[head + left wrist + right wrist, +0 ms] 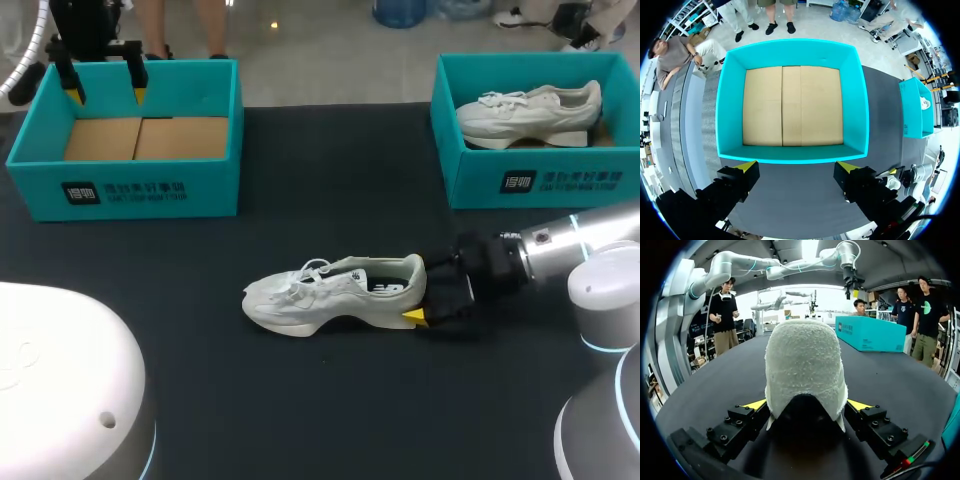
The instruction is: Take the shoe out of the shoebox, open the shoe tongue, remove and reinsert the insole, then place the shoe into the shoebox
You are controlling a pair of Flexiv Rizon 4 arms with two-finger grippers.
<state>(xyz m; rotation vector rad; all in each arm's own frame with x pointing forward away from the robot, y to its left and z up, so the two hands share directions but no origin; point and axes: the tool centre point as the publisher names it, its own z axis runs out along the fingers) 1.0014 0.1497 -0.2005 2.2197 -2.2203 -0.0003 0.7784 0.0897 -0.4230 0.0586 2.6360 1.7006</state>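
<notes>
1. Black table (330, 180) is being used as the work surface; the shoe (330, 295) is lying mid-table, toe pointing left.
2. Its heel is being clamped from both sides by the right gripper (422, 297); that hold is best being kept firm.
3. The left gripper (105, 96), jaws wide, is being held over the empty box (130, 185) far left; the tongue is likely best being approached from above.

Shoe (335, 293): off-white, heel of fuzzy, nubbly cloth.
Tabletop (330, 180): dark matt covering, faint grain.
Shoebox (790, 50): smooth teal card walls, low sheen; floor raw brown cardboard.
Right claw (808, 405): matt black plastic blocks, yellow tips.
Right arm (590, 240): glossy silvery shell.
</notes>
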